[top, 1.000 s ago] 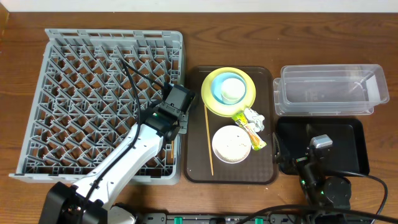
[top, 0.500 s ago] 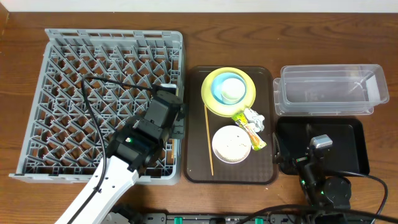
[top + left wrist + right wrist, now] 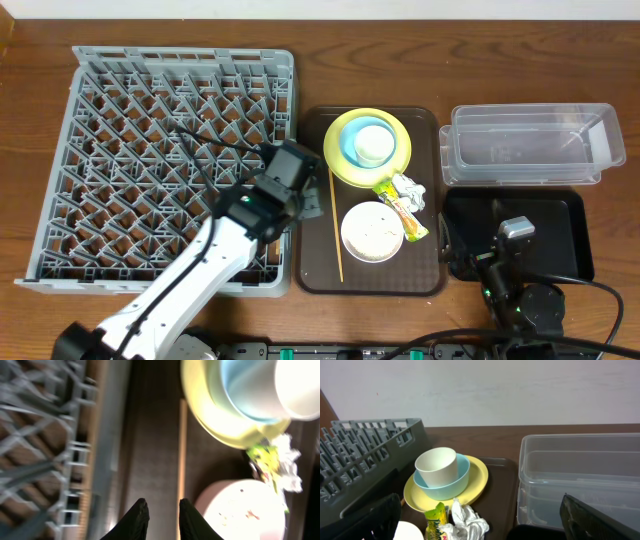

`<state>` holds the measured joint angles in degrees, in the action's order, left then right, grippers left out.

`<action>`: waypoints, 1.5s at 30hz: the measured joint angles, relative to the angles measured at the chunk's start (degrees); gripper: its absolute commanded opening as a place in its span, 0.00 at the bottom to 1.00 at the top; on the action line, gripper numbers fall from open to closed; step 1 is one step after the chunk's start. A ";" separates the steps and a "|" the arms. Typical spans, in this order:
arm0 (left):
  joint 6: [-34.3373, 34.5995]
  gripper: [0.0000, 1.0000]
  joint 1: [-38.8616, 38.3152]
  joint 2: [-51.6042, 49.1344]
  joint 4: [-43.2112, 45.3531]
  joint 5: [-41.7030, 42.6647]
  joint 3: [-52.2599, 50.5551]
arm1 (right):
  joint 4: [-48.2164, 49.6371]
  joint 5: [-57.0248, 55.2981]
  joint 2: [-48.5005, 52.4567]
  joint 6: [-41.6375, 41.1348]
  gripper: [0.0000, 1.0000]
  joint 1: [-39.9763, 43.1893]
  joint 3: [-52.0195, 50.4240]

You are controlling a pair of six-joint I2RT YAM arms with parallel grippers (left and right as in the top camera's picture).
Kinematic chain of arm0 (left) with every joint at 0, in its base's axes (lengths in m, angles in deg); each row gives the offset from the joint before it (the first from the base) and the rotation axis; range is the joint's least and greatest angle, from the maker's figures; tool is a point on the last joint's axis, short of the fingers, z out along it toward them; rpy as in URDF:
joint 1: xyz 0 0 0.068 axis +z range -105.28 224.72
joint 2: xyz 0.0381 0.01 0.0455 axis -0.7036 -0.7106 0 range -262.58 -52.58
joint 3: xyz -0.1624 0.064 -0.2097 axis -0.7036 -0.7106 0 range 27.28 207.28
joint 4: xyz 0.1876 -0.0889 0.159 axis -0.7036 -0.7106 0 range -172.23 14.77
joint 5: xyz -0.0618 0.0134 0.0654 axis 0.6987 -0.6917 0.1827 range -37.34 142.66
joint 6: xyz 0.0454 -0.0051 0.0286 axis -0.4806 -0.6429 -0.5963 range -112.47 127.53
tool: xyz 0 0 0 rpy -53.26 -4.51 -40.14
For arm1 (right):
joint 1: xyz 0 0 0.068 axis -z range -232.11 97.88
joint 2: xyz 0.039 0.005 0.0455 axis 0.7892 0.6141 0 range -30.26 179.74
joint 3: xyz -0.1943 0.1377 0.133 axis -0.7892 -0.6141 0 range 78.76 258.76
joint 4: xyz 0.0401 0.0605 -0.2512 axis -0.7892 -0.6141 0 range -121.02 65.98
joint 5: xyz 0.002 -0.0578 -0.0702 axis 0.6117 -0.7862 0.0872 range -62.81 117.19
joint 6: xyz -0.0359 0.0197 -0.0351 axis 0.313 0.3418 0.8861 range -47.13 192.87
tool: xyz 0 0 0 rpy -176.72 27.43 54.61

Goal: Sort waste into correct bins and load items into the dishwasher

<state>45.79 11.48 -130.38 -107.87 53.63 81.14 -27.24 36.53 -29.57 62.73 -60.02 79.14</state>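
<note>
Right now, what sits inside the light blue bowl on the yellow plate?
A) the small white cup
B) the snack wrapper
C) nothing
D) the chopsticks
A: the right wrist view shows the small white cup standing inside the light blue bowl, which rests on the yellow plate.

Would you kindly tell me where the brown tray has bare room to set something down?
Bare: the left strip of the brown tray between its rim and the chopsticks, though the left gripper hangs over it; also the corner right of the white bowl. Crowded: yellow plate, wrapper and paper scrap bunch together.
</note>
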 measured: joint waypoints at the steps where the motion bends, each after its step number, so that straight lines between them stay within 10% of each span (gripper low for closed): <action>1: 0.31 0.25 -0.70 -0.52 0.37 0.46 0.00 | 0.00 0.00 0.00 0.00 0.99 0.00 0.00; 20: 2.64 0.35 -11.04 -6.82 4.68 -4.70 0.00 | 0.00 0.00 0.00 0.00 0.99 0.00 0.00; 27: 5.27 0.19 -11.04 -11.69 6.97 -5.66 0.00 | 0.00 0.00 0.00 0.00 0.99 0.00 0.00; 45: 7.02 0.19 -11.04 -11.89 7.15 -8.72 0.00 | 0.00 0.00 0.00 0.00 0.99 0.00 0.00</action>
<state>52.81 0.44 -142.27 -100.72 44.91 81.14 -27.24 36.53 -29.57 62.73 -60.02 79.14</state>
